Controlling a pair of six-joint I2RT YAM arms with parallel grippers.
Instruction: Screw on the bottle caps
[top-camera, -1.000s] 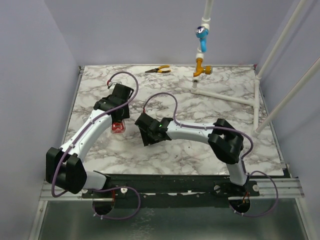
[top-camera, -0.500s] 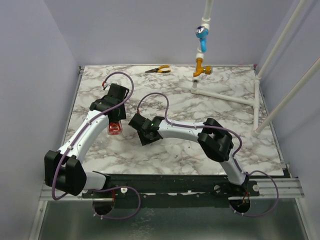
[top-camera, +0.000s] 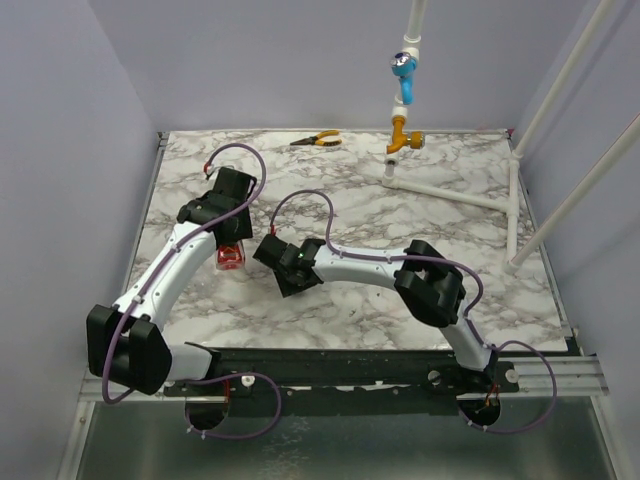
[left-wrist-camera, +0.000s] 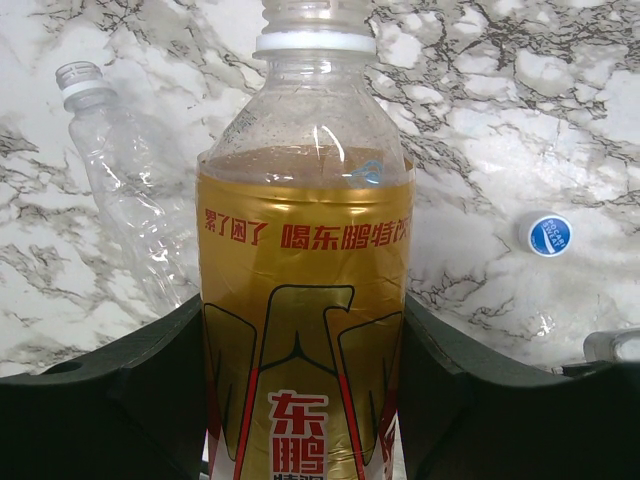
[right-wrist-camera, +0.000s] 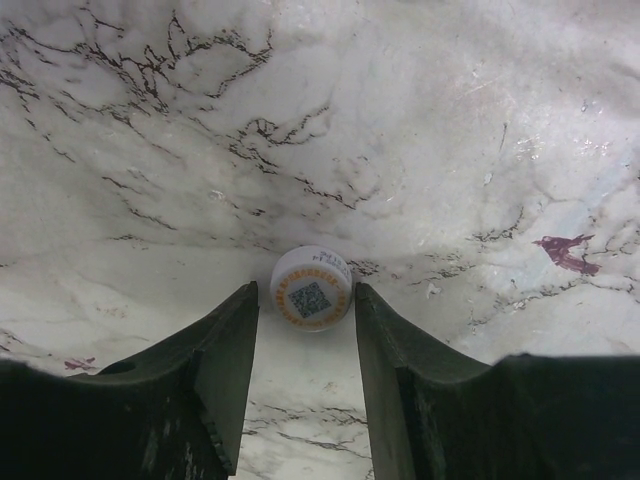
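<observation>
Your left claw (left-wrist-camera: 303, 320) is clamped on the bottle (left-wrist-camera: 305, 200), one black finger (left-wrist-camera: 150, 380) pressed on each side of the red and yellow label. The bottle holds amber liquid and its threaded neck is bare, with only the white collar ring on it. In the overhead view it sits under that claw towards the left edge of the marble worktop (top-camera: 400, 300), about midway between the near and far edges.

Your right claw (right-wrist-camera: 307, 295) hangs low over the worktop just to the right of the bottle, nearer the middle. Its jaws are narrow, and a white cap (right-wrist-camera: 311, 288) sits right between the fingertips, showing an orange printed ring and a small square code. The right finger (right-wrist-camera: 395, 370) looks to be touching it and the left one stands a sliver off. You cannot tell from this whether the cap is truly pinched or only flanked.

In the left wrist view a blue cap (left-wrist-camera: 549, 234) lies flat on the marble, well off to the bottle's right. On the other side an empty clear bottle (left-wrist-camera: 130, 210) lies on the worktop, also uncapped.

Orange-handled pliers (top-camera: 316, 140) rest by the far edge.
</observation>
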